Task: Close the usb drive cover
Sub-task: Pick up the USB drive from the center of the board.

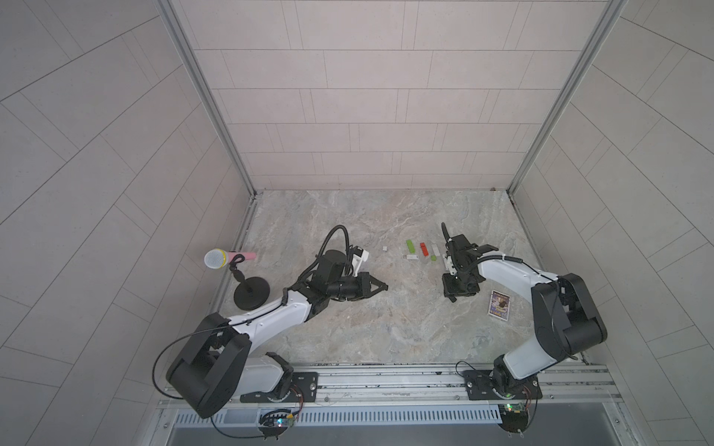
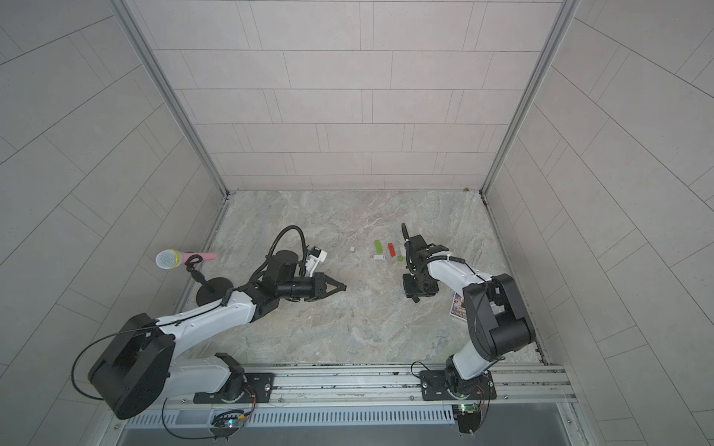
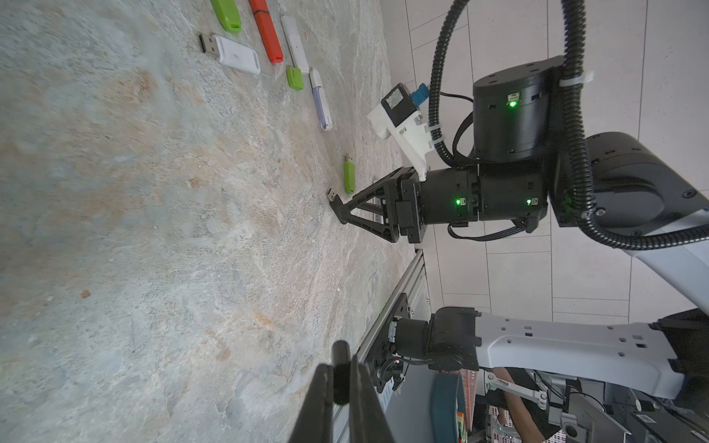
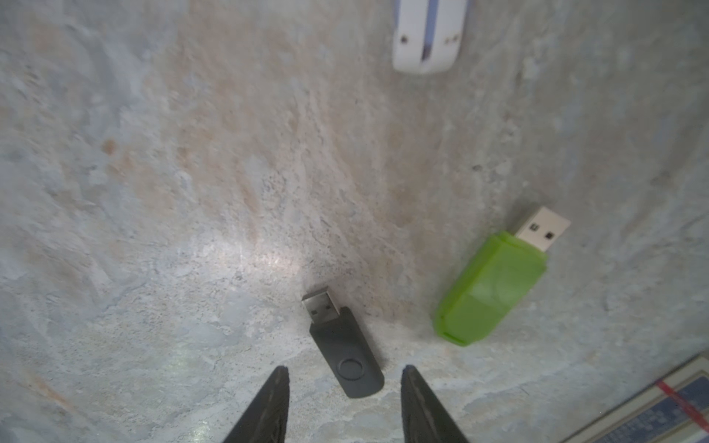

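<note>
A black usb drive [image 4: 347, 354] lies flat on the marble table [image 1: 347, 328] with its metal plug bare. My right gripper [image 4: 345, 370] is open just above the table, one fingertip on each side of the drive's rounded rear end and touching neither side. The left wrist view shows that gripper [image 3: 339, 211] tipped down at the table with the plug [image 3: 330, 193] poking out in front. My left gripper [image 3: 341, 370] is shut on a small black rounded piece [image 3: 340, 354], seemingly the cover. It hovers mid-table [image 1: 384, 287], well left of the drive. Both top views hide the drive under the right gripper [image 1: 451, 298].
A green drive [image 4: 491, 291] with a bare plug lies close beside the black one, a white and purple drive [image 4: 426, 34] further off. Green [image 1: 410, 246], red [image 1: 424, 250] and white [image 1: 410, 256] drives lie in a row; a card [image 1: 499, 305] right, a microphone [image 1: 216, 258] left.
</note>
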{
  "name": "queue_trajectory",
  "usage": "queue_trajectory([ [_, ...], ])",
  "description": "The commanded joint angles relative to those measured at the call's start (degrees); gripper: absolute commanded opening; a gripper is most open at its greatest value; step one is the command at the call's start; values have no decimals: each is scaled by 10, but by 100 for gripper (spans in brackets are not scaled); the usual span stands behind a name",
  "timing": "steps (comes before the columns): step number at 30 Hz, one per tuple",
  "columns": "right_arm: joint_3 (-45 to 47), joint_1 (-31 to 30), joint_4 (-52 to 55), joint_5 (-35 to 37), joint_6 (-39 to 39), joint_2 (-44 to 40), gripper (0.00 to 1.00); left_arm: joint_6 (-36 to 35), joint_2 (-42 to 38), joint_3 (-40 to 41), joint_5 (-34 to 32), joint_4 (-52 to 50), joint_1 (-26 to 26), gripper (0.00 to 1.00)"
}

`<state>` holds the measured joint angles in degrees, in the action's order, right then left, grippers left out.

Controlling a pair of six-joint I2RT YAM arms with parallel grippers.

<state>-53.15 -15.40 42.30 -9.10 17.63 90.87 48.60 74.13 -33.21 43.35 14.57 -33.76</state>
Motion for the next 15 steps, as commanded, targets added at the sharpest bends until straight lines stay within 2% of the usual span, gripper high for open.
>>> queue_trajectory([
  [1,-11,-12,23,24,-7,23,47,-5,-8,-8,2,0,2,10],
  [6,-17,-27,27,34,-8,49,37,-5,-9,-8,2,-1,3,10],
  [8,-21,-37,32,40,-6,56,29,-6,-9,-7,1,-1,4,10],
  [15,-39,-107,25,46,0,78,19,-7,-15,-4,-6,-3,4,9],
])
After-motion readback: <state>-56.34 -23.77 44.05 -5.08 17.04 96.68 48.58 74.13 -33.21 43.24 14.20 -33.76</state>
